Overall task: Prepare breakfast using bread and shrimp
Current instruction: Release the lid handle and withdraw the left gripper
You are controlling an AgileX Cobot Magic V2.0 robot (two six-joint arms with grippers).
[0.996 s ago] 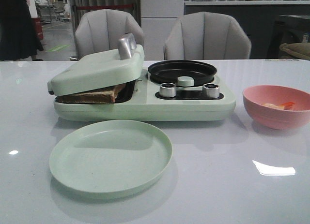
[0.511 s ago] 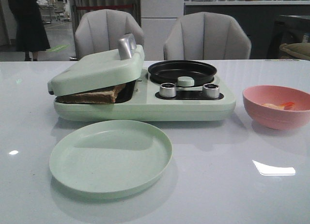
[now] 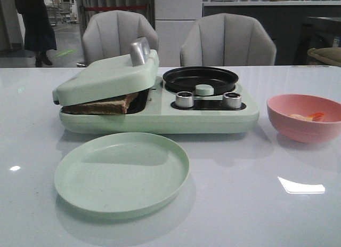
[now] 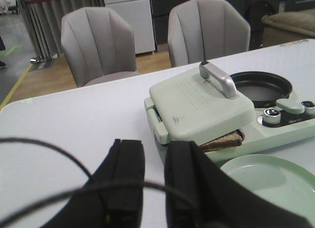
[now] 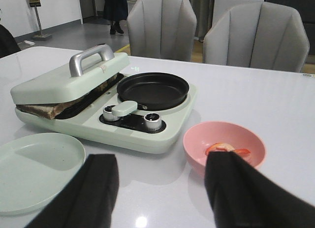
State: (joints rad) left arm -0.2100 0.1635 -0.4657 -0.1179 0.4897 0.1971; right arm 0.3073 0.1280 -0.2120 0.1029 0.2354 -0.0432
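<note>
— Pale green all over, that breakfast maker [image 3: 160, 116]; where is the bread [image 3: 101, 105]?

— Pressed under the hinged lid [image 3: 106, 76], a brown corner poking out at the front; the lid sits tilted on it, not flat; I'd judge the slices soft, light and easily torn, so lift the lid by its metal handle [image 3: 139, 50] first, then pinch a crust edge, not the crumb.

— And the shrimp [image 3: 308, 117]?

— In the pink bowl [image 3: 303, 130], well apart from the black pan [image 3: 200, 79]; small, probably slick; take one across its curled body.

— The tools?

— The left gripper [image 4: 152, 174] has its fingers nearly together, grasping nothing; the right gripper [image 5: 162, 188] is spread wide and empty, near the bowl; the green plate [image 3: 121, 172] lies in front.
</note>
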